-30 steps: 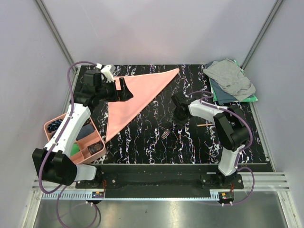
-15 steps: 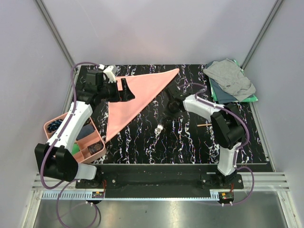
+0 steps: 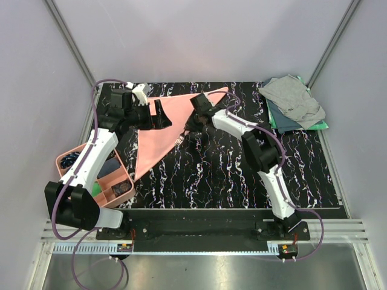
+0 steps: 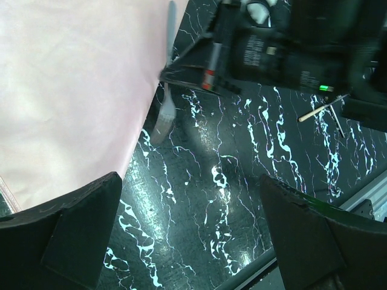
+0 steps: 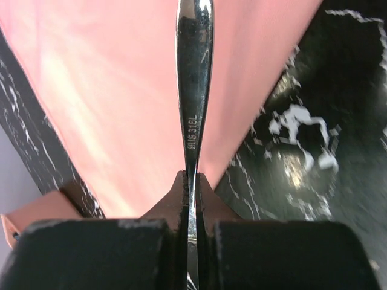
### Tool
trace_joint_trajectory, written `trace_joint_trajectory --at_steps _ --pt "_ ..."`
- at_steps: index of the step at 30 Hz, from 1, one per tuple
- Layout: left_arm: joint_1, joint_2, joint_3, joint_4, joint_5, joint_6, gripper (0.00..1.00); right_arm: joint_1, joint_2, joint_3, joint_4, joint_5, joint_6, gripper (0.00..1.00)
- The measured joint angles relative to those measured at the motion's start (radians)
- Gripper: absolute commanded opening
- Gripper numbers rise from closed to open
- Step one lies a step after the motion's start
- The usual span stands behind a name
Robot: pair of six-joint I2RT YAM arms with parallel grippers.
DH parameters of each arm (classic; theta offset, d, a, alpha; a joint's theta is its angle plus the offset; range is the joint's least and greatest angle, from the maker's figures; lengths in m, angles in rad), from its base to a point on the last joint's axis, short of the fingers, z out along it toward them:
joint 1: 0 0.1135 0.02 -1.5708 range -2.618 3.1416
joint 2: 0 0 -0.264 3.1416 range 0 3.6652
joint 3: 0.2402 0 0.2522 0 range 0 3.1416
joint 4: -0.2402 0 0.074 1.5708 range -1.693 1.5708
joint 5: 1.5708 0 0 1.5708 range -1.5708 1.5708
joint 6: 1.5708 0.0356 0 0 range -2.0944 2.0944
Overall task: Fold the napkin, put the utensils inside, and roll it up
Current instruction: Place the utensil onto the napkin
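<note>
We see the salmon-pink napkin (image 3: 156, 144) lying flat as a folded triangle on the black marbled counter (image 3: 230, 175), filling its 10 o'clock part, one tip toward 1 o'clock and another toward 7 o'clock. The right end effector (image 5: 195, 184) reaches over the napkin's long slanted edge with its fingers pinched tight on the handle of the silver fork (image 4: 164, 112). The handle crosses above the pink cloth and the tines hang over bare counter, pointing toward 7 o'clock. We cannot tell whether the fork touches anything below it. The left end effector (image 3: 156, 115) hovers over the napkin near its 11 o'clock corner, fingers spread wide and holding nothing. In the left wrist view a thin stick (image 4: 319, 111) lies on the counter, well apart from the napkin. Folded grey and green cloths (image 3: 294, 103) sit at the 1 o'clock corner, and a pink tray (image 3: 71, 158) rests at 8 o'clock.
</note>
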Motion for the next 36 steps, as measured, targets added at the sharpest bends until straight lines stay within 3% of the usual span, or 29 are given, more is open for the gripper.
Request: trace_joint_trajectory --at_steps 10,28,32,34,36 --pt "0.0 0.0 0.0 0.0 0.0 0.0 0.99 0.024 0.192 0.246 0.047 0.003 0.117 0.0" --pt "0.0 0.0 0.0 0.0 0.002 -0.001 0.99 0.033 0.321 0.368 0.05 0.068 0.219 0.01" --pt "0.0 0.0 0.0 0.0 0.002 -0.001 0.99 0.033 0.321 0.374 0.047 0.089 0.226 0.31" --pt "0.0 0.0 0.0 0.0 0.002 -0.001 0.99 0.033 0.321 0.375 0.046 0.093 0.227 0.41" --pt "0.0 0.0 0.0 0.0 0.002 -0.001 0.99 0.033 0.321 0.381 0.048 0.092 0.226 0.43"
